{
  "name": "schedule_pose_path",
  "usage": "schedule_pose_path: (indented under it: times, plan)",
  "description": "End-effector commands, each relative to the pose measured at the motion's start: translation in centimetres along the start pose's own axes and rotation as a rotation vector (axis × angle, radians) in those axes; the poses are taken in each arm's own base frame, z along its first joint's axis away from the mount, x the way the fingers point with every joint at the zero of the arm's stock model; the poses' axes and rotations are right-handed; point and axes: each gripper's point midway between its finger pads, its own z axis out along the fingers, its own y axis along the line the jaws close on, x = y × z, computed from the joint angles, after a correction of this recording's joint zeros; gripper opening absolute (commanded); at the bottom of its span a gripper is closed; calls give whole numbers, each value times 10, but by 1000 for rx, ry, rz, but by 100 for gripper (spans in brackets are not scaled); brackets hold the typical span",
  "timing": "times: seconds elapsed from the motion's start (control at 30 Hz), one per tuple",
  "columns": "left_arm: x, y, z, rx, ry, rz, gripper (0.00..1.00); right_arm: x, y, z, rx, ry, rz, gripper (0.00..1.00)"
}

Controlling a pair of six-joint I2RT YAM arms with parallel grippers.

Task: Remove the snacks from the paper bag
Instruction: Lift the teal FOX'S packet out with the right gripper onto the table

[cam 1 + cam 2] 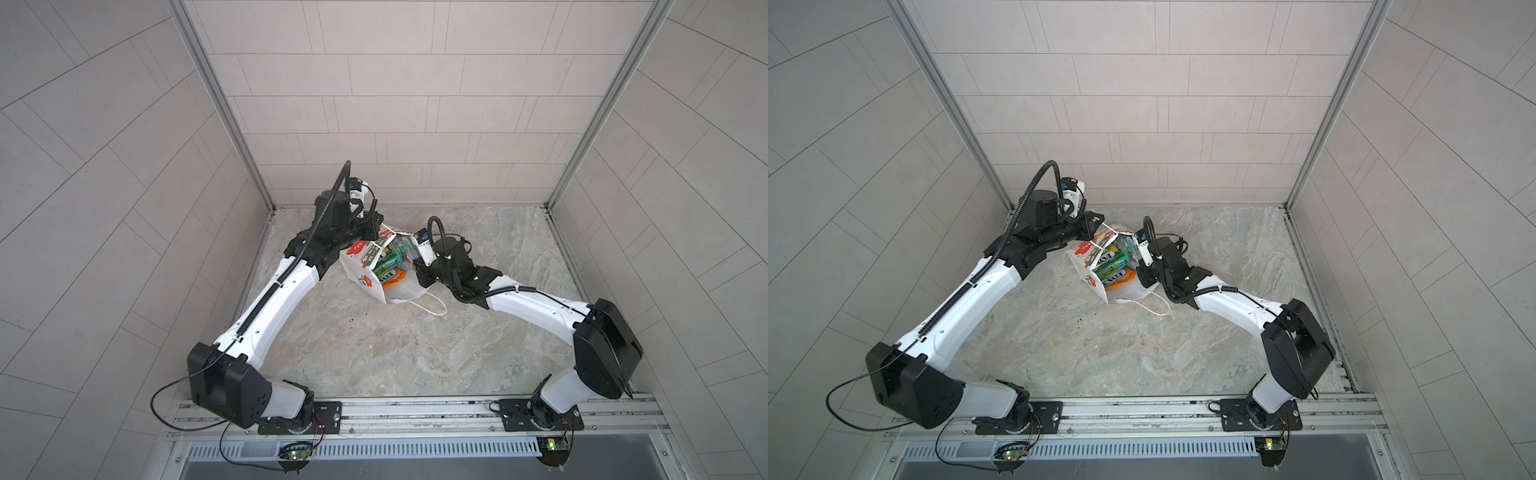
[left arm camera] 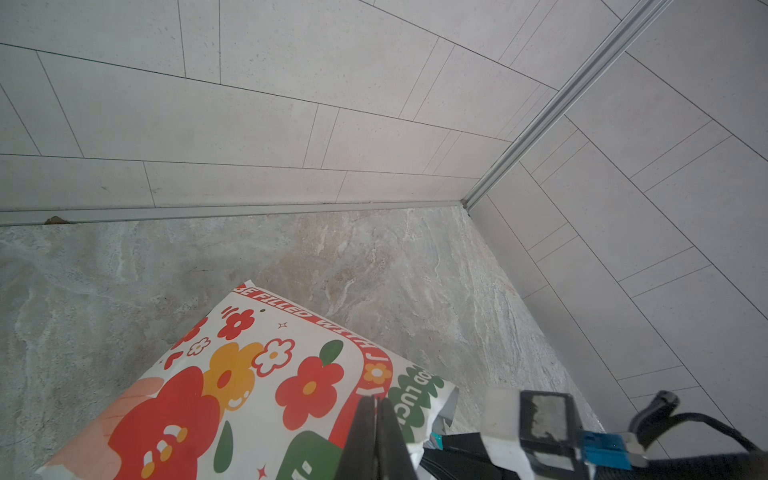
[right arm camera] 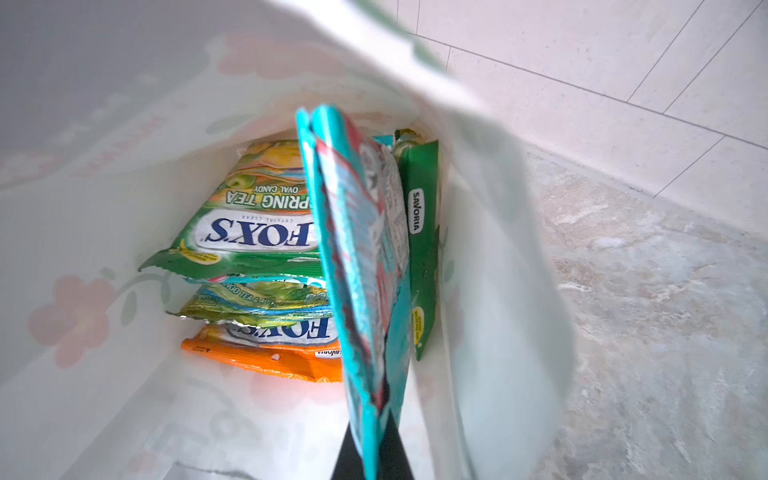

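Marble tabletop (image 1: 374, 353) carries the tilted paper bag (image 1: 358, 275), its mouth toward the right arm. The left gripper (image 2: 376, 415) pinches the bag's rim. Inside, the right gripper (image 3: 372, 434) clamps a teal packet (image 3: 361, 257) beside the other snacks (image 3: 257, 237).

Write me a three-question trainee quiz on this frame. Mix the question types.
1. True or false: the right gripper is shut on a teal packet inside the paper bag.
2. What does the left gripper pinch? A. the paper bag B. a bottle C. nothing at all
3. Fill in: the brand word printed on the green packet reads ____.

Key: 1 true; 2 A; 3 FOX'S
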Motion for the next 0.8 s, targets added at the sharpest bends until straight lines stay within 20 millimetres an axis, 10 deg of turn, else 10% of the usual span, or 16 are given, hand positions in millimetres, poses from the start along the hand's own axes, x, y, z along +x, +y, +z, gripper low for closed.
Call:
schedule_pose_path:
  times: [0.0,0.77]
  plan:
    - [-1,1,-1,-5,-9,-1,0,-22,-2,-24,10,-68,-24,0]
    - [0,-2,0,14,-1,-3,0,-71,-79,-166,374,-279,-31,0]
